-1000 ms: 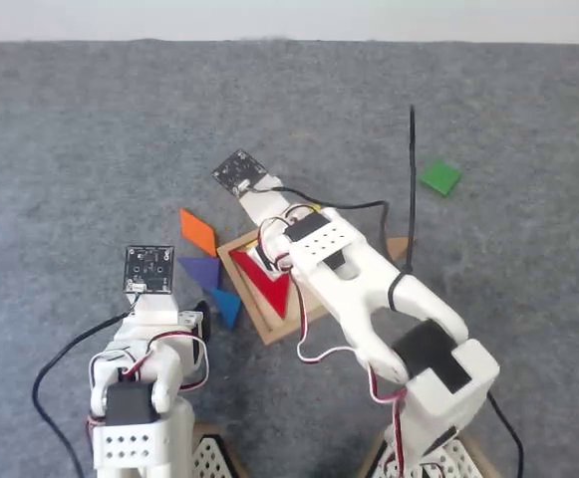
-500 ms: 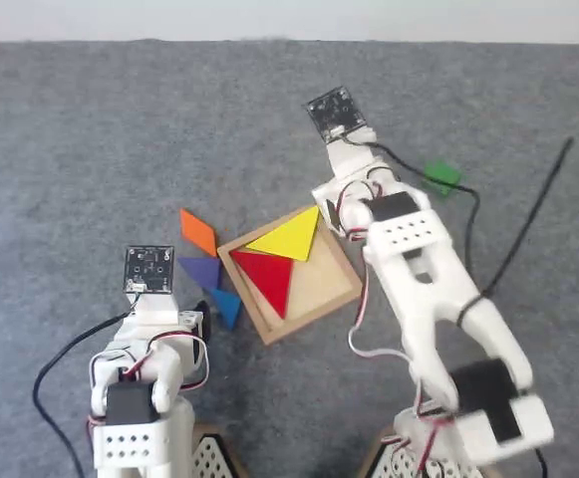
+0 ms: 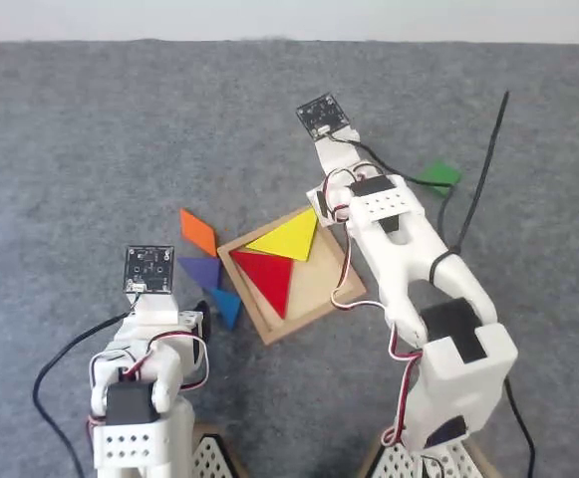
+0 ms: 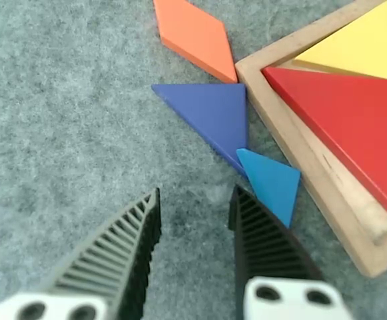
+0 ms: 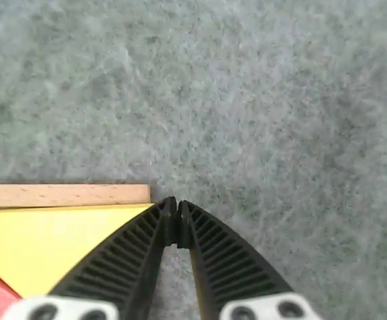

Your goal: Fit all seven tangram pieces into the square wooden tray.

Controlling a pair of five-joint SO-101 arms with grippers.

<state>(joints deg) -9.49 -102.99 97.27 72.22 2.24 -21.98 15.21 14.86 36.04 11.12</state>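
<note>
The square wooden tray (image 3: 314,306) holds a yellow triangle (image 3: 287,239) and a red triangle (image 3: 267,277). An orange parallelogram (image 3: 198,231), a purple triangle (image 3: 201,270) and a small blue triangle (image 3: 227,305) lie on the carpet beside the tray's left edge. A green square (image 3: 438,177) sits far right. My left gripper (image 4: 193,200) is open, low over the carpet just short of the blue triangle (image 4: 271,183). My right gripper (image 5: 178,203) is shut and empty, at the tray's far corner (image 5: 60,195) beside the yellow triangle (image 5: 46,240).
Grey carpet covers the whole table. The right arm (image 3: 399,239) stretches over the tray's right side, with a black cable (image 3: 473,199) looping near the green square. Open carpet lies beyond the tray and to the far left.
The right arm swung off the tray to its far right corner, uncovering the yellow triangle in the tray. The left arm has not moved.
</note>
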